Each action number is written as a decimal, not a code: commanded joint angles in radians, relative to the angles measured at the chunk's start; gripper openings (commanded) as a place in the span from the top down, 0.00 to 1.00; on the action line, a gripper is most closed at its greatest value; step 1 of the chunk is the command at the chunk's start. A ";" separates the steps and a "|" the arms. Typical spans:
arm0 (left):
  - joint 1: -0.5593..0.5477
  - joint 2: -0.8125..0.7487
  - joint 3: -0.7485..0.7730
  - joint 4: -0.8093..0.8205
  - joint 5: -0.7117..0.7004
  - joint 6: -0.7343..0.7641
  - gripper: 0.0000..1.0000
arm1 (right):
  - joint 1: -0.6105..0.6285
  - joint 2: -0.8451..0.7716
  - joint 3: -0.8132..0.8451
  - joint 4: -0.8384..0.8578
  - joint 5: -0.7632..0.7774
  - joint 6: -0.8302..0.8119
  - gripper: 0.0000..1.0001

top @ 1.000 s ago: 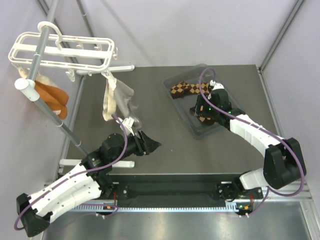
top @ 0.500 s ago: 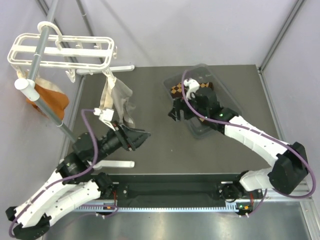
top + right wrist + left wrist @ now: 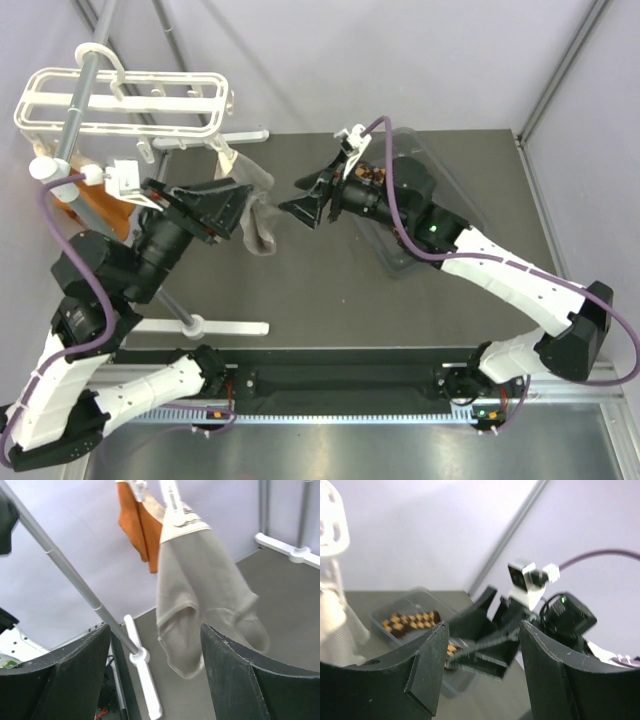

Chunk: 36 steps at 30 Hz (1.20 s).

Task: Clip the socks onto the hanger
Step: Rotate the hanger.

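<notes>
Both claws are sitting released and empty: left gripper (image 3: 232,208) and right gripper (image 3: 300,200) are facing each other mid-frame, probably staging for a grab. The socks (image 3: 412,621), soft argyle knit, are lying in the clear plastic bin (image 3: 425,150) at upper right. A limp grey-beige sock (image 3: 200,580) is hanging clipped to the rigid white hanger (image 3: 120,100) at upper left

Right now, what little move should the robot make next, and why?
Probably move the right gripper left to the hanging grey-beige sock: it and the left gripper are open and empty.
</notes>
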 commanded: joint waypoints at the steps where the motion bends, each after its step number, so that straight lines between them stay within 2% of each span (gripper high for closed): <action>1: -0.003 0.022 0.074 0.015 -0.100 0.133 0.37 | 0.066 0.028 0.026 0.107 -0.001 0.051 0.28; 5: -0.003 0.023 0.089 0.097 -0.108 0.198 0.37 | 0.136 0.075 0.019 0.167 0.103 0.076 0.28; 9: -0.003 0.023 0.106 0.168 -0.100 0.215 0.37 | 0.201 0.173 0.114 0.152 0.259 0.082 0.28; 14: -0.003 0.041 0.144 0.159 -0.099 0.218 0.37 | 0.245 0.295 0.189 0.206 0.385 0.140 0.32; 17: -0.003 0.039 0.144 0.125 -0.128 0.213 0.39 | 0.247 0.341 0.197 0.256 0.448 0.166 0.49; 21: -0.003 0.024 0.103 0.085 -0.167 0.229 0.43 | 0.242 0.370 0.211 0.305 0.552 0.146 0.58; 25: -0.003 0.012 0.060 0.039 -0.259 0.218 0.45 | 0.186 0.402 0.257 0.296 0.539 0.169 0.61; 31: -0.003 0.004 0.031 -0.079 -0.362 0.148 0.46 | 0.075 0.479 0.361 0.277 0.367 0.206 0.61; 36: -0.003 -0.045 -0.130 -0.139 -0.404 0.031 0.46 | 0.051 0.494 0.435 0.185 0.341 0.136 0.59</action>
